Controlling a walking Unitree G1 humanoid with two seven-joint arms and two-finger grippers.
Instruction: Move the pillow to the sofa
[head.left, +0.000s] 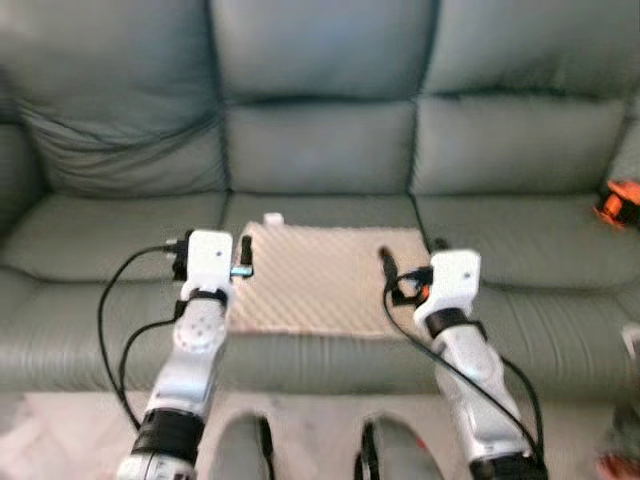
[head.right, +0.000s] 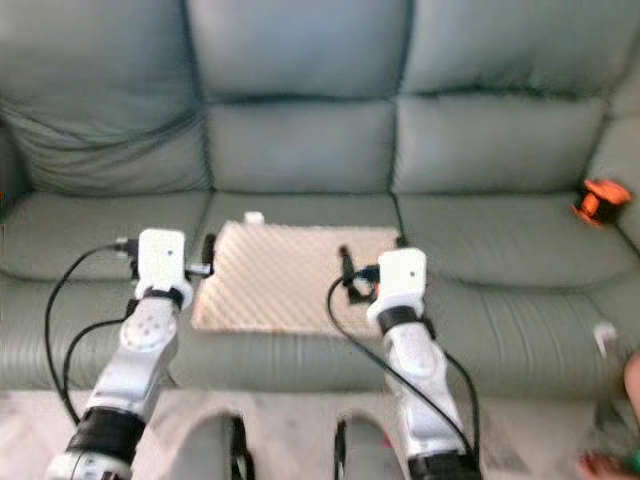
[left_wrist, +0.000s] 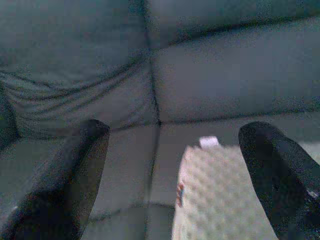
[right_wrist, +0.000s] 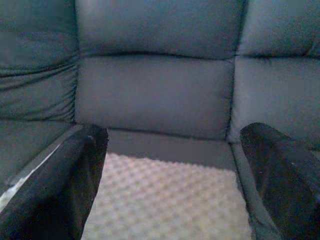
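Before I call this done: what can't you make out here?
- Pillow near corners: hidden behind both wrists in the eye views, but neither the left gripper nor right gripper touches it.
- Orange thing on the sofa: cut by the left eye view's edge, blurred in both.
- Things on the floor at right: cut off by the edge, too blurred to name.

From the head, my two eye views looked forward and down at the sofa (head.left: 320, 150) from close by. Each wrist camera faced the backrest along its fingers; all four shared the pillow (head.left: 320, 278).
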